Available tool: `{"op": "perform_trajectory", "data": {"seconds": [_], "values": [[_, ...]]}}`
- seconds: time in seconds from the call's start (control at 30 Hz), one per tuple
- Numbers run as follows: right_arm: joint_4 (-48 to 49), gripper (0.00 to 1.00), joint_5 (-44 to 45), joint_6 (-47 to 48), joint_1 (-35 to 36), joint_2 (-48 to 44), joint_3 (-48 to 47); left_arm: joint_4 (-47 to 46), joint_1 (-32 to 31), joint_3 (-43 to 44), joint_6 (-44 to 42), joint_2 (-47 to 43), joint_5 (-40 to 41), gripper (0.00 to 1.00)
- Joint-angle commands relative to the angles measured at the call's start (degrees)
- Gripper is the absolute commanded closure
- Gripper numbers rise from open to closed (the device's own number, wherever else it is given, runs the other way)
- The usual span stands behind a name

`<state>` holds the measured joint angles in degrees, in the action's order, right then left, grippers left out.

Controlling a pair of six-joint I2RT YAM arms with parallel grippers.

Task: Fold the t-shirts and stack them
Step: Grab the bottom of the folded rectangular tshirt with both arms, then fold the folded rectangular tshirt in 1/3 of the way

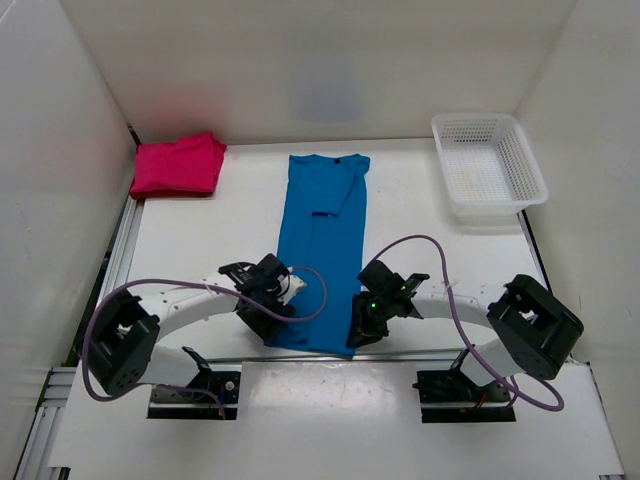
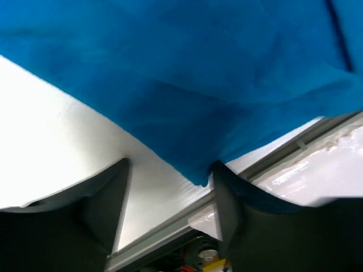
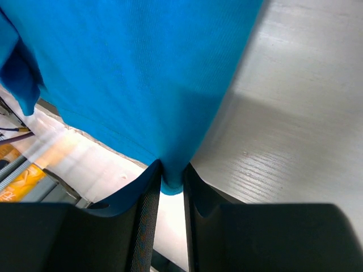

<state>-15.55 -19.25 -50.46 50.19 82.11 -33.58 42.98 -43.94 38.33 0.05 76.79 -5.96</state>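
One soft blue t-shirt [image 1: 322,240], long strip; one pink t-shirt [image 1: 178,165], folded; right tool [image 3: 172,170] part open around blue hem, left tool [image 2: 170,164] wide.

white arms [image 1: 190,298], black joints [image 1: 120,342], purple cables [image 1: 441,258]

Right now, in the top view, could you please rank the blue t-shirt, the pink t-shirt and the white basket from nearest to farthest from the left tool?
From the left tool:
1. blue t-shirt: its near left corner lies right at the tool, in the middle.
2. pink t-shirt: folded, far left corner.
3. white basket: far right corner.
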Motion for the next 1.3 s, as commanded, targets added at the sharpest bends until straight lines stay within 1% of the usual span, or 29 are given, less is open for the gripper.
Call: {"op": "perform_trajectory", "data": {"seconds": [0.0,0.03,0.07,0.1,0.2,0.27,0.3,0.37,0.4,0.43,0.5,0.63,0.67,0.77,0.83,0.9,0.93,0.97,1.03,1.07,1.1,1.13,1.17,1.23,1.27], "values": [[-3.79,0.69,4.22,2.29,-0.36,-0.02,0.71,-2.29,-0.62,-0.1,-0.05,1.51,-1.58,0.35],[-3.78,0.69,4.22,2.29,-0.36,-0.54,0.71,-2.29,-0.62,0.43,-0.05,2.13,-2.82,0.42],[-3.78,0.67,3.69,2.29,-0.36,-0.54,0.71,-2.29,-1.23,1.74,-0.05,3.35,-3.53,0.48],[-3.78,0.64,3.69,2.29,-0.36,-0.54,1.23,-2.29,-1.23,2.27,-0.05,3.97,-3.54,0.48],[-3.78,0.57,3.16,2.29,-0.36,-1.07,1.24,-2.29,-1.23,2.28,-0.05,4.77,-4.15,0.48],[-3.78,0.56,3.16,2.29,-0.36,-1.6,1.76,-2.29,-1.93,2.28,-0.05,4.25,-5.29,0.48],[-3.78,0.55,2.64,2.81,-0.36,-1.6,1.77,-2.29,-2.89,2.28,-0.05,4.24,-5.29,0.52],[-3.78,0.55,2.02,2.82,-0.36,-1.6,1.77,-2.29,-4.74,2.28,-0.05,4.24,-5.29,0.66],[-3.78,0.55,2.02,2.82,-0.36,-1.6,2.29,-2.29,-4.75,1.67,-0.05,4.24,-5.29,0.76],[-3.78,0.56,1.24,2.82,-0.36,-1.6,2.29,-2.29,-5.53,1.66,-0.05,4.24,-4.77,0.9],[-3.18,0.59,0.35,2.82,-0.36,-1.6,2.29,-1.76,-5.54,1.66,-0.05,3.71,-4.77,0.9],[-1.86,0.72,-3.07,3.87,-0.36,-1.08,2.29,-0.71,-6.07,0.53,-0.05,2.31,-4.24,0.9],[-1.85,0.83,-3.78,4.57,-0.36,-1.07,2.29,-0.71,-6.07,0.52,-0.05,2.31,-3.72,0.9],[-3.07,0.99,-4.31,5.28,-0.36,-1.07,1.77,1.13,-6.07,1.3,-0.05,1.17,-2.05,0.9],[-4.65,0.99,-2.92,5.9,-0.36,-2.9,-0.5,3.41,-6.07,4.19,-0.05,1.16,-1.43,0.9],[-8.17,0.99,-1.42,6.42,-1.76,-5.19,-2.62,8.77,-6.07,7.1,-0.05,1.16,-1.43,0.9],[-9.22,0.99,-0.71,7.12,-2.38,-5.9,-5.24,10.61,-5.28,8.77,-0.05,1.16,-0.9,0.9],[-11.67,0.99,0.77,7.13,-3.25,-6.43,-6.74,12.2,-5.28,11.83,-0.05,1.86,-0.9,0.9],[-14.23,0.99,2.1,8.7,-6.59,-6.43,-10.26,15.72,-3.53,14.92,-0.05,2.92,1.02,0.9],[-15.55,0.99,2.63,9.4,-7.99,-6.43,-14.19,16.69,-1.17,18.59,-0.05,4.84,1.03,0.9],[-17.56,0.99,2.63,11.24,-10.88,-4.6,-16.14,17.57,0.25,20.63,-0.05,5.99,1.03,0.9],[-18.19,0.99,2.63,12.39,-12.3,-3.63,-18.08,18.71,1.74,22.74,-0.05,7.3,1.03,0.9],[-18.81,0.99,2.63,13.71,-13.62,-2.4,-22.19,18.72,4.71,26.85,-0.05,10.36,1.73,0.9],[-21.0,0.99,2.63,17.75,-16.87,2.51,-26.86,19.42,7.54,31.17,-0.05,13.72,2.26,0.9],[-21.88,0.99,2.63,19.15,-18.89,6.36,-31.93,19.94,10.25,35.81,-0.05,17.56,2.79,0.9]]}}
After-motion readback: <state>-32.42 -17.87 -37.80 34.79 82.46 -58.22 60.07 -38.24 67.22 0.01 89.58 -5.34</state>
